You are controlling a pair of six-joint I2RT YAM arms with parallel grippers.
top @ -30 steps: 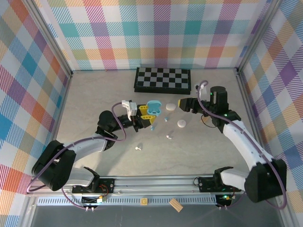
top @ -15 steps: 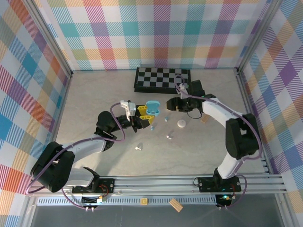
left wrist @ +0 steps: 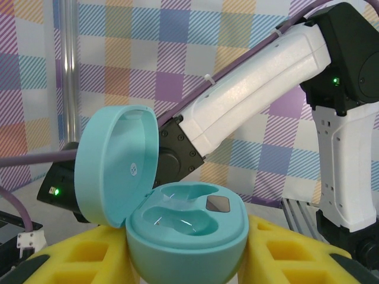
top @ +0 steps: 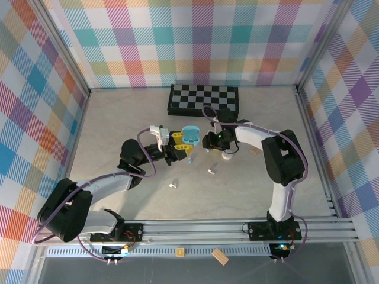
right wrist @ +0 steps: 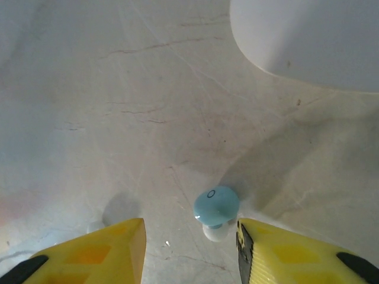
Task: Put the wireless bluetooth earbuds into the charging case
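A light blue earbud (right wrist: 216, 207) lies on the table (right wrist: 89, 89) directly beneath the right gripper (right wrist: 189, 239), between its parted jaws and closer to the right-hand one, just right of the open teal charging case (left wrist: 186, 231) that the left gripper (top: 179, 147) clamps, so the right arm is the nearer.

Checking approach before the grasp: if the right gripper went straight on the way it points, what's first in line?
Likely the light blue earbud, lying on the table between the right gripper's open fingers. Depth is unclear; the fingertips may touch the table about then.
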